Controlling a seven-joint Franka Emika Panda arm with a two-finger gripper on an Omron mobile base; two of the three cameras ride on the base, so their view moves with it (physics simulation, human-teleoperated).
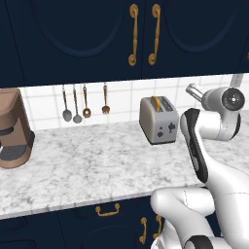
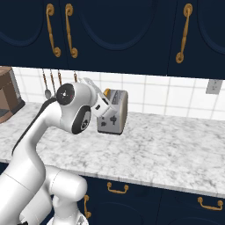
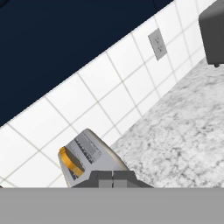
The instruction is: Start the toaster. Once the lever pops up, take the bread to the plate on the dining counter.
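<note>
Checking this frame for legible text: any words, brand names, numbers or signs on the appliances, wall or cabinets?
No readable text anywhere.
Toaster: dark controls on its narrow face, no letters or numbers legible.
Coffee machine: no brand or label visible.
Wall outlet: plain, unmarked.
Cabinets: gold handles, no writing.

The toaster [image 1: 158,120] stands on the countertop [image 1: 87,168] near the tiled back wall, the bread [image 1: 155,102] upright in one slot. The coffee machine [image 1: 13,129] sits far left; utensils [image 1: 83,103] hang on the wall between them, cabinets [image 1: 97,34] overhead.
</note>
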